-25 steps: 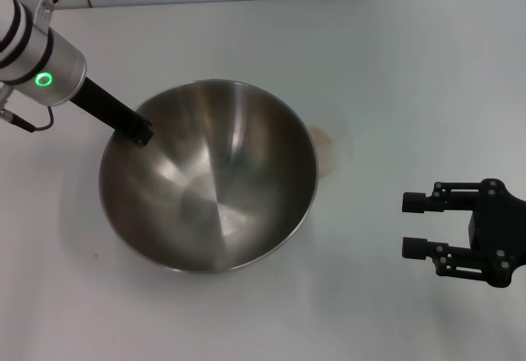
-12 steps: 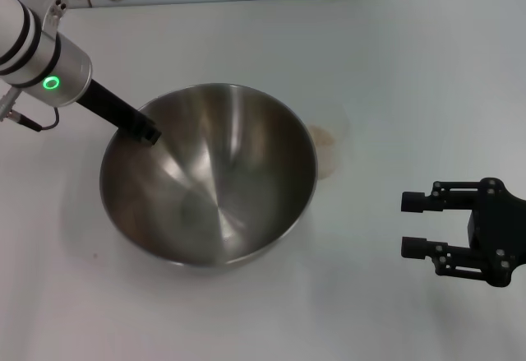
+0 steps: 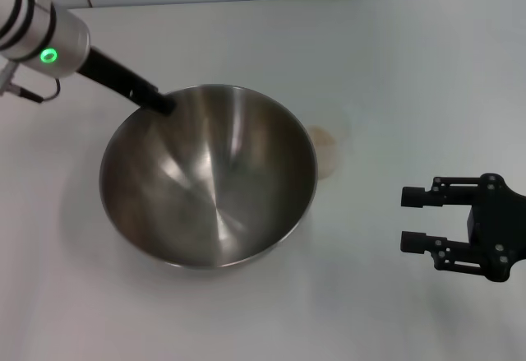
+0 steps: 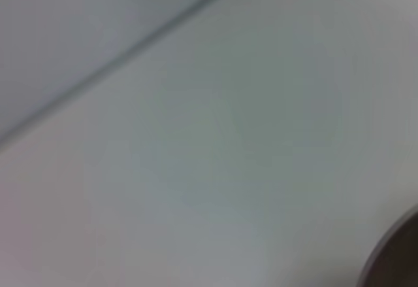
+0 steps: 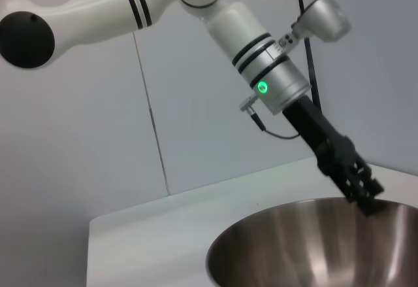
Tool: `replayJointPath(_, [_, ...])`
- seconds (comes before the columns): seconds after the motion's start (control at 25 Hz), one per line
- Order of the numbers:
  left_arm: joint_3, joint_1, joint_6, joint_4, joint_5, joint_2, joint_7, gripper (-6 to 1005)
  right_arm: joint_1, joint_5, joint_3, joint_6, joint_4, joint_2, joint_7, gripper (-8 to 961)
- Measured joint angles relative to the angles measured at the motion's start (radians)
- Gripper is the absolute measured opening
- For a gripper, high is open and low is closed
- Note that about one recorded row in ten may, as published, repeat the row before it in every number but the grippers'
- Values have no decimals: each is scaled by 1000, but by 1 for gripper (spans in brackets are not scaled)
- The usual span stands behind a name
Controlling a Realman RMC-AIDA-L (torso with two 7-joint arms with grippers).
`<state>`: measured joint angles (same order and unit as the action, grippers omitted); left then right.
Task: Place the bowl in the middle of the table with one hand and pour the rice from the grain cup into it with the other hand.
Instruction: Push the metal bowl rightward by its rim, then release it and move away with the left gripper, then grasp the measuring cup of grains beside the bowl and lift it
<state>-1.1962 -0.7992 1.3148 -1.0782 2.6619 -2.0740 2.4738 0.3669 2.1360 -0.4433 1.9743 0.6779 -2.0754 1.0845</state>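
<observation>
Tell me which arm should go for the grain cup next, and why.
The right arm, probably. The right gripper hovers open over bare table, with the grain cup just beyond the bowl's right rim, standing upright. The left gripper is at the bowl's far-left rim, with the bowl between it and the cup.

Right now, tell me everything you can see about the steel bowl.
The bowl is a large, round, stainless-steel mixing bowl with a shiny brushed inside and nothing in it. It sits upright on the white table, near the middle. The left hand is at its far-left rim; whether it touches the rim cannot be told. The clear grain cup, holding a little rice, stands just beyond its right side, partly hidden by the rim. The right hand hangs open, well clear to the right.
</observation>
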Motion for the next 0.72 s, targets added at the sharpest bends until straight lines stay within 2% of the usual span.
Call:
replayJointPath(0.16, [3,29,-27,-83,0,3,5,688,1,-1,0,-1,0,0,0,549])
replayJointPath(0.2, [4,49,-52,-136,-2,3,7,729,1,-2,0,-1,1,0,0,549])
replayJointPath(0.32, [-40,132,-163,-259,-36,0,11,752,2,-5,0,-2,4,0,0,549])
replayJointPath(0.36, [-40,132,-163,-259,-36,0,11,760,2,-8,0,-2,4,0,0,549])
replayJointPath(0.44, [-134,242,-321,-364,-74,3,3,775,2,-14,0,-2,6,0,0,549])
replayJointPath(0.52, [-183,292,-409,-407,-79,4,-7,790,1,-16,0,-2,8,0,0,549])
replayJointPath(0.56, [-234,343,-490,-440,-78,5,-22,798,1,-17,0,-2,9,0,0,549])
replayJointPath(0.72, [-340,443,-677,-482,-78,5,-55,813,2,-24,0,-2,9,0,0,549])
